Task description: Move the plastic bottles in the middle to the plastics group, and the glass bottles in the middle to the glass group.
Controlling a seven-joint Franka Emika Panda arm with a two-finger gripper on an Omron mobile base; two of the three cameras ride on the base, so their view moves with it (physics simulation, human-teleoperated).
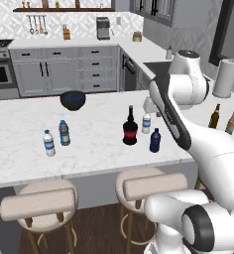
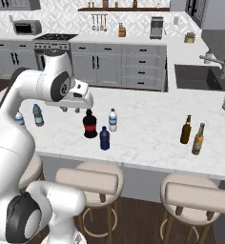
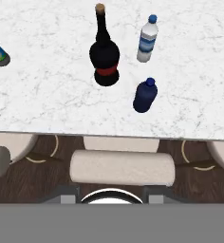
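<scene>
Gripper point(image 2: 69, 109) clenched, empty, above three middle bottles point(image 1: 130, 130); two plastics point(image 1: 57, 137), two beers point(image 1: 223, 119).

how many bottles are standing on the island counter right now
7. Two at the left: a clear bottle and a greyish bottle. Three mid-counter: red-labelled, clear, navy. Two brown beer bottles at the right.

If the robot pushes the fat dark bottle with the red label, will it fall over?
Probably not easily: the dark bottle has a wide, squat body. A push high on its thin neck might tip it. It looks like glass, so likely heavy and breakable.
</scene>
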